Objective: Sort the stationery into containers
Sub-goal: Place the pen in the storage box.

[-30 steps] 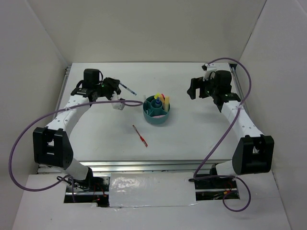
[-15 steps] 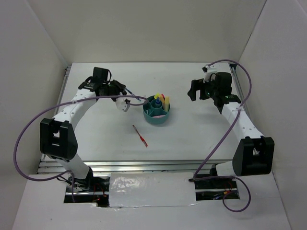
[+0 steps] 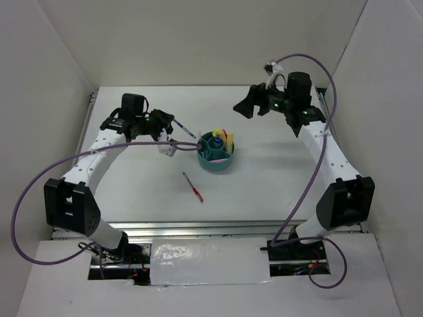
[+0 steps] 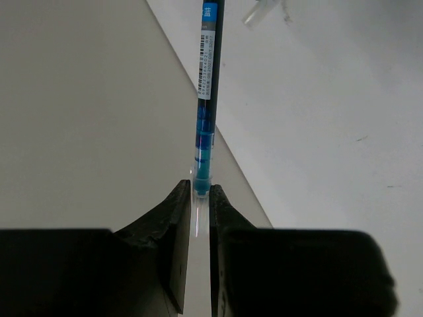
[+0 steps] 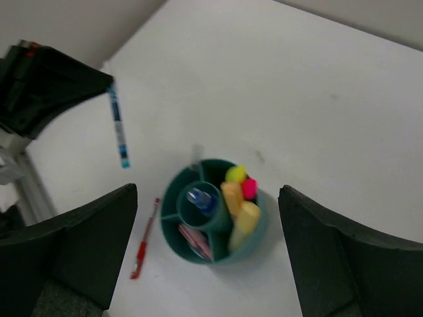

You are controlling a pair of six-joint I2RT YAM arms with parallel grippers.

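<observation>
Stationery is judged to be mostly sorted. Nearest, a thin red pen (image 3: 193,187) is seen lying flat on the table (image 3: 277,191), apart from the teal organiser (image 3: 215,166) and to its near left; it is left to be collected. Beyond it, at mid-table, the organiser is found with a blue-capped bottle (image 5: 200,198) in its central cup and yellow, pink and orange markers (image 5: 239,211) packed upright into one outer compartment. Left of the organiser and slightly farther, a blue pen (image 4: 206,112) is pinched by its end in the closed left gripper (image 4: 199,198). It is held above the table with its free end pointed toward the organiser and is not yet deposited. Farthest, the right gripper (image 3: 246,109) is held high to the far right of the organiser, jaws spread wide, with nothing between them.
</observation>
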